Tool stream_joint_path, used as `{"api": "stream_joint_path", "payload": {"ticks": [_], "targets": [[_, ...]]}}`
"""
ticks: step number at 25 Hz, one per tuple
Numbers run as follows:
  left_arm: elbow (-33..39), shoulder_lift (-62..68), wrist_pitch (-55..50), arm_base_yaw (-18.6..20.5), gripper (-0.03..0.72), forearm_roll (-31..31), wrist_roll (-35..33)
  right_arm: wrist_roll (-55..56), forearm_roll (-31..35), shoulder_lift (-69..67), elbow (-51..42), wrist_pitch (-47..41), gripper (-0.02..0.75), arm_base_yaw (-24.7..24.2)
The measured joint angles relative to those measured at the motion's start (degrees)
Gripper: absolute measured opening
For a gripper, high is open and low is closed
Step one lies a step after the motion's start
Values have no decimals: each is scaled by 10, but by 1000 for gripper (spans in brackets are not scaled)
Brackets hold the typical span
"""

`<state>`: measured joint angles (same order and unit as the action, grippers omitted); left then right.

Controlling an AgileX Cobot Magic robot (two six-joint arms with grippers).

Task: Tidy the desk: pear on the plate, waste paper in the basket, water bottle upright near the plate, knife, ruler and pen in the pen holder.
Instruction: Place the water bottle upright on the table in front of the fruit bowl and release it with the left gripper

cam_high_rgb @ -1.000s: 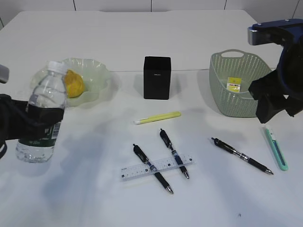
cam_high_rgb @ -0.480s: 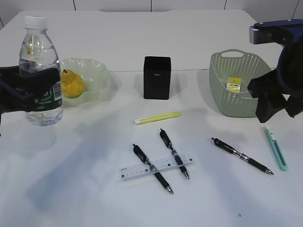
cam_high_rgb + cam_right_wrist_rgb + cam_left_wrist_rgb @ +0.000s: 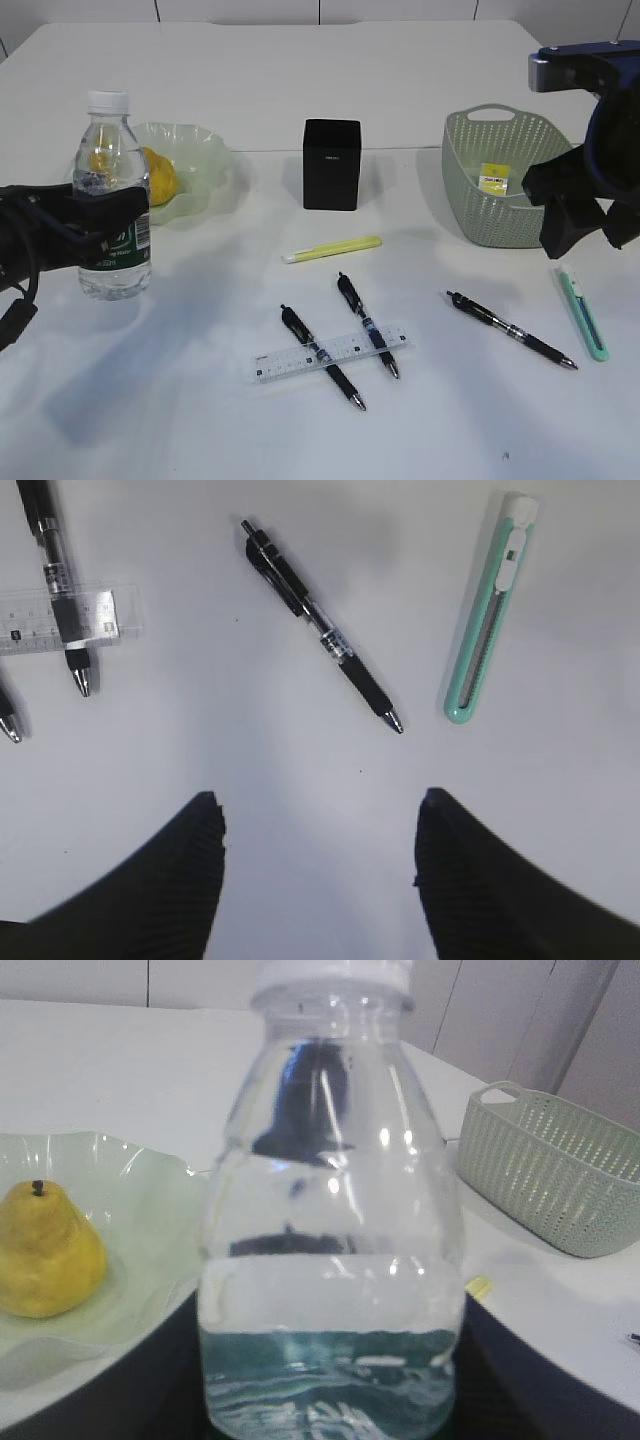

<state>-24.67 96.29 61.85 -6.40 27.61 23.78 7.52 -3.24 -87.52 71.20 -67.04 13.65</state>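
Note:
My left gripper (image 3: 105,228) is shut on the clear water bottle (image 3: 113,170), holding it upright just in front of the pale green plate (image 3: 205,160). The yellow pear (image 3: 162,178) lies on that plate. In the left wrist view the bottle (image 3: 330,1210) fills the frame, with dark fingers (image 3: 170,1380) on both sides. My right gripper (image 3: 318,810) hangs open above bare table, near a black pen (image 3: 320,630) and the green knife (image 3: 485,620). Two pens (image 3: 322,357) cross the clear ruler (image 3: 385,340). The black pen holder (image 3: 331,165) stands mid-table.
A green basket (image 3: 470,215) at the right holds a yellow scrap of paper (image 3: 493,179). A yellow highlighter (image 3: 332,249) lies in front of the pen holder. The third pen (image 3: 511,329) and the knife (image 3: 583,312) lie at the front right.
The left gripper swung the bottle from tilted and low to upright, lifted it, then carried it right and down in front of the plate. The right arm has not moved.

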Motion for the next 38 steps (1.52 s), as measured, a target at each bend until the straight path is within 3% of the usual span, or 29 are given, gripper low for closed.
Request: {"api": "stream_joint_path", "payload": {"ticks": [9, 17, 24, 38], "targets": [[-36, 40, 1, 0, 410, 5, -8, 0, 0, 0, 0, 5, 451, 0], [-136, 127, 3, 0, 410, 97, -11, 0, -19, 0, 0, 7, 451, 0], [-213, 201, 4, 0, 410, 110, -11, 0, -47, 0, 0, 9, 450, 0], [-231, 274, 37, 0, 404, 106, -16, 0, -54, 0, 0, 30, 451, 0]]}}
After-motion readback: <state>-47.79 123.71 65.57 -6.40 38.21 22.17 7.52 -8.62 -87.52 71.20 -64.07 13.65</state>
